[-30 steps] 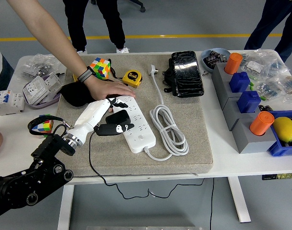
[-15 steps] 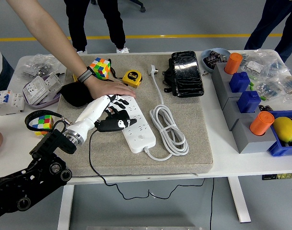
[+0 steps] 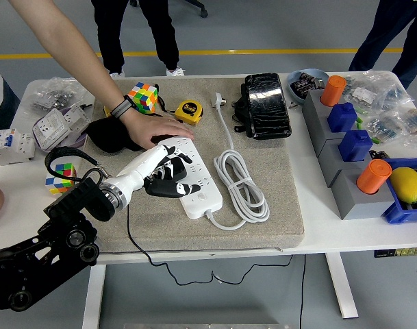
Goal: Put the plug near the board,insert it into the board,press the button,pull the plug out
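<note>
1. On the white bench (image 3: 311, 233) we see a grey felt mat (image 3: 276, 205), and on the mat lies the white power strip (image 3: 194, 179) with its coiled white cord (image 3: 241, 185) just beside it on the right.
2. At the strip's far end a person's hand (image 3: 153, 129) rests flat on the mat and the strip's tip; we judge that this steadies the board, so we should push straight down and not sideways against it.
3. Our left hand (image 3: 160, 171) comes in from the lower left and lies over the strip's middle, its fingers curled around the black plug (image 3: 168, 186); the right hand is not in view.
4. The black plug sits on top of the strip, seemingly over a socket, with its thin black cable (image 3: 136, 240) trailing toward the bench's near edge. We cannot tell whether the pins are seated.
5. To do this step well, we judge that we must keep the plug upright over the socket holes, press evenly, and keep the cable slack so that it does not tilt the plug.
</note>
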You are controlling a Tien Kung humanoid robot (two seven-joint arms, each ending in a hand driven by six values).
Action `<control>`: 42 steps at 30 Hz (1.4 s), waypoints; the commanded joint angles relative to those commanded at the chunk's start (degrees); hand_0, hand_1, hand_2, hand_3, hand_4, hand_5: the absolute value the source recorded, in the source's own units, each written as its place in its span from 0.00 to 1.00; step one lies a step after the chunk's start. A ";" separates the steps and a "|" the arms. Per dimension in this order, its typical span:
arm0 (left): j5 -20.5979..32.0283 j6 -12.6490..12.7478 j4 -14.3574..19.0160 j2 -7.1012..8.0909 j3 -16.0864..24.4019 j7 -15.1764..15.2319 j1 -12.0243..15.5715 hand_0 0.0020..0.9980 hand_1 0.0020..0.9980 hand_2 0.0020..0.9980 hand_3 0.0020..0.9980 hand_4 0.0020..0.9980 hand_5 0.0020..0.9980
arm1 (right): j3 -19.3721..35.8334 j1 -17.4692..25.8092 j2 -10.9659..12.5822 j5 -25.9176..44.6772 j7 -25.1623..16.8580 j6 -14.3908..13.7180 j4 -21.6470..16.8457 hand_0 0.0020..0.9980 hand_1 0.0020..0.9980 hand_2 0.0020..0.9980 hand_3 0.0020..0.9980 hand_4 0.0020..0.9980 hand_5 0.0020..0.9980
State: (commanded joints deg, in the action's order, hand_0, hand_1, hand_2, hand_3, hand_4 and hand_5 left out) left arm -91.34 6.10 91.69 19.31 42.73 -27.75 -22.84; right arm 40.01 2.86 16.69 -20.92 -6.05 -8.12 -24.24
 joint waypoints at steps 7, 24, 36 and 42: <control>1.43 -5.49 1.55 -0.12 -0.51 -3.62 -0.75 0.07 0.09 0.15 0.82 0.58 0.00 | 0.15 -0.03 0.04 -0.01 0.03 0.00 0.02 0.57 0.64 0.61 0.54 0.91 0.46; 4.24 -10.49 -0.71 -1.06 -3.74 -7.28 -2.34 0.06 0.09 0.17 0.83 0.56 0.00 | 0.33 -0.11 0.08 -0.01 0.01 0.02 -0.01 0.57 0.64 0.61 0.54 0.91 0.46; 5.44 -11.43 -1.58 -1.35 -4.32 -7.71 -2.71 0.06 0.10 0.17 0.82 0.56 0.00 | 0.25 -0.14 0.09 -0.01 -0.04 0.01 -0.07 0.57 0.64 0.61 0.54 0.91 0.46; 5.68 -11.38 -1.82 -1.40 -4.69 -7.58 -3.02 0.06 0.10 0.17 0.82 0.56 0.00 | 0.34 -0.17 0.11 0.02 -0.01 0.00 -0.03 0.57 0.64 0.61 0.54 0.91 0.46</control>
State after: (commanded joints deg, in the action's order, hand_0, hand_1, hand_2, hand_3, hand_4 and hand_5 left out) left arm -85.66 -5.28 89.87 17.90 38.04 -35.33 -25.86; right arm 40.35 2.68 16.80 -20.90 -6.06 -8.12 -24.27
